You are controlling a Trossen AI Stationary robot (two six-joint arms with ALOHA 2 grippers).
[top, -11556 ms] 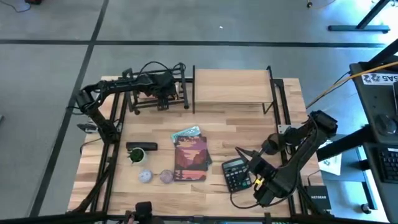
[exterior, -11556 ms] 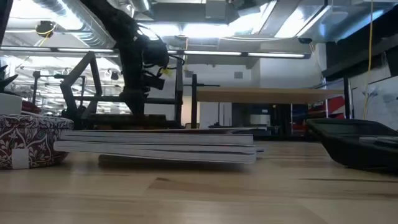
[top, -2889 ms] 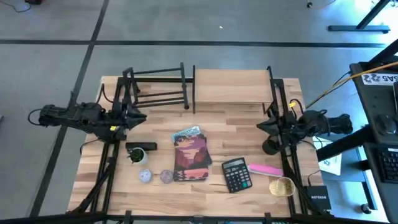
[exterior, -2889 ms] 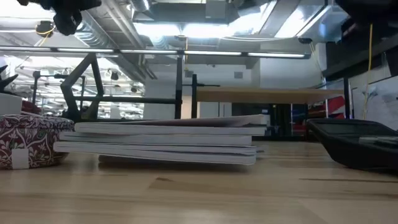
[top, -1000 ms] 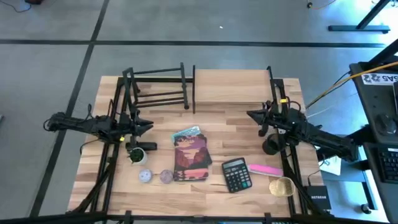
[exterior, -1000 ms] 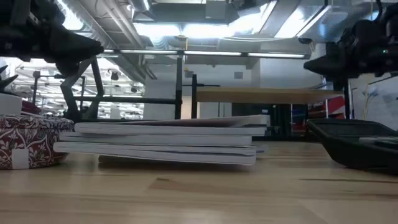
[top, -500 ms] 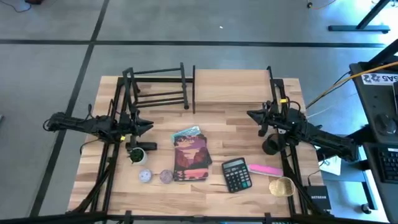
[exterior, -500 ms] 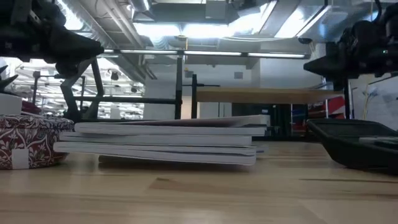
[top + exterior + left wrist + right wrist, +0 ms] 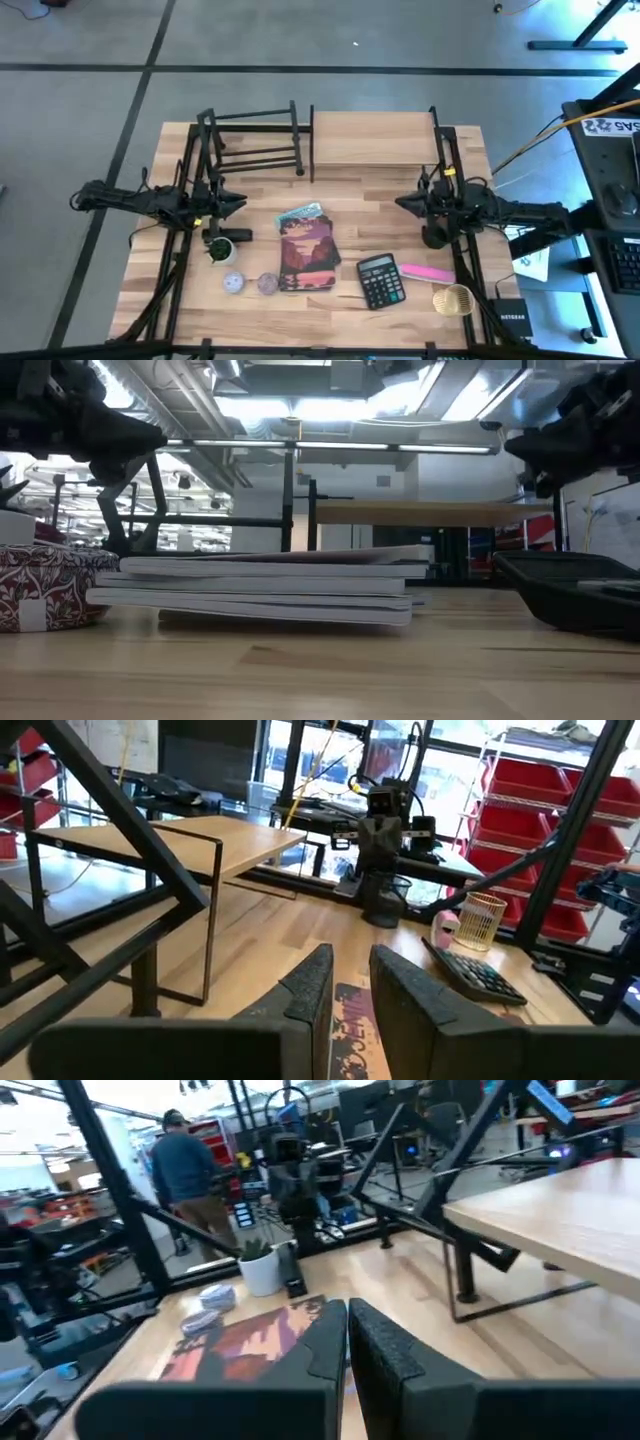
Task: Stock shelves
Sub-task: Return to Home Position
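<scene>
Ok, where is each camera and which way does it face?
High: overhead, straight down on table; left arm, right arm show.
Low: tabletop height, level past books toward wood shelf; arms in upper corners.
Left wrist: faces right arm; own jaws in foreground.
Right wrist: faces left arm; own jaws in foreground.
All four show the books.

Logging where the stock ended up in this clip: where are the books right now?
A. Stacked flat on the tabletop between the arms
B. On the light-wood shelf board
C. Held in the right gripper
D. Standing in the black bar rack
A: the stack of books lies flat mid-table; no book shows on the black rack or the wood shelf, and the left gripper and right gripper hold nothing.
</scene>
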